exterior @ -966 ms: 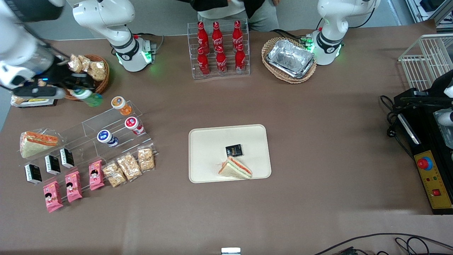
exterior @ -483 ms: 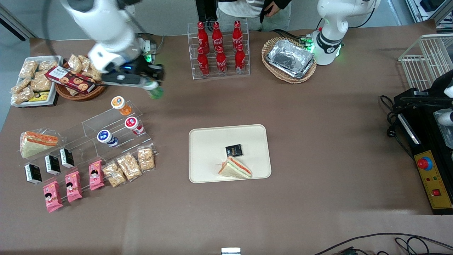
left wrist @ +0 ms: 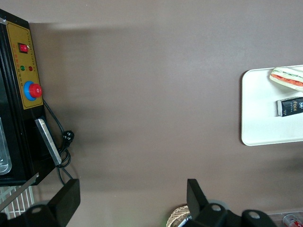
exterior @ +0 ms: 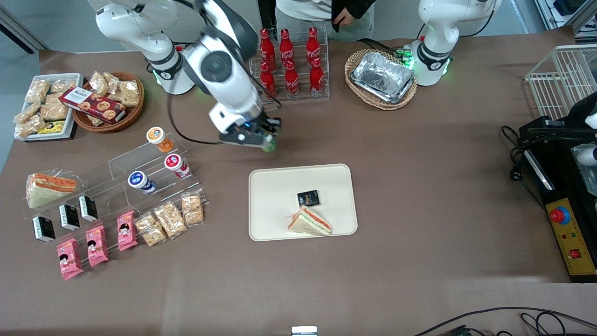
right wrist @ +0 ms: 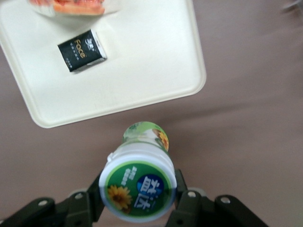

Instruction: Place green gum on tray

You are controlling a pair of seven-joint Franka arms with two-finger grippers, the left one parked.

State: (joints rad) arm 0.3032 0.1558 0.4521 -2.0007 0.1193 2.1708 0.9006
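Note:
My right gripper (exterior: 266,142) is shut on the green gum (exterior: 269,147), a small green bottle with a white lid and a green-and-blue label, seen close in the right wrist view (right wrist: 138,184). I hold it above the brown table, just off the edge of the cream tray (exterior: 270,186) that lies farthest from the front camera. The tray also shows in the right wrist view (right wrist: 156,71). A black packet (exterior: 308,198) and a sandwich (exterior: 310,222) lie on the tray.
A clear stepped rack holds an orange gum bottle (exterior: 158,138), a red one (exterior: 176,164) and a blue one (exterior: 141,182), with snack packets below. A rack of red cola bottles (exterior: 289,65) and a wicker basket with a foil tray (exterior: 381,78) stand farther back.
My right arm has carried the green gum from near the snack basket at the working arm's end across the table to the tray's edge.

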